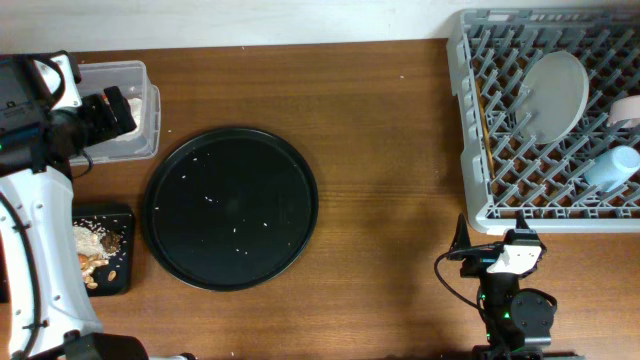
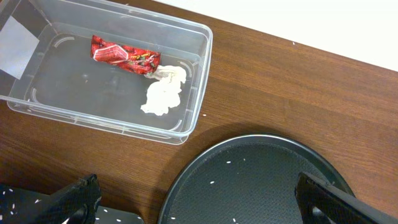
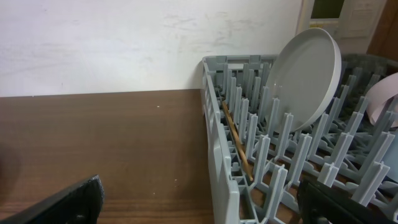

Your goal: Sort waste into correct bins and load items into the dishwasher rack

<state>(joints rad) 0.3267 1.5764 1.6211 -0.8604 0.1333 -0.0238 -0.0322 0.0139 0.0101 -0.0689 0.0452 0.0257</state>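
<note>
The left gripper (image 2: 196, 190) is seen spread wide and empty at the lower edge of the left wrist view, above the round black tray (image 2: 261, 186), which is speckled with rice grains. In the clear tub (image 2: 198, 68) at upper left, a red wrapper (image 2: 124, 56) and a crumpled white tissue (image 2: 163, 94) are found touching. Food scraps (image 1: 95, 248) are held in the black bin (image 1: 126, 214) (lower left, overhead). The right gripper (image 3: 198, 193) is likewise wide open, grasping nothing, just beside the grey dishwasher rack (image 1: 468, 120), where the white plate (image 1: 555, 95), the pink bowl (image 1: 628, 108), the pale blue cup (image 1: 612, 168) and the chopsticks (image 3: 235, 140) are lodged.
</note>
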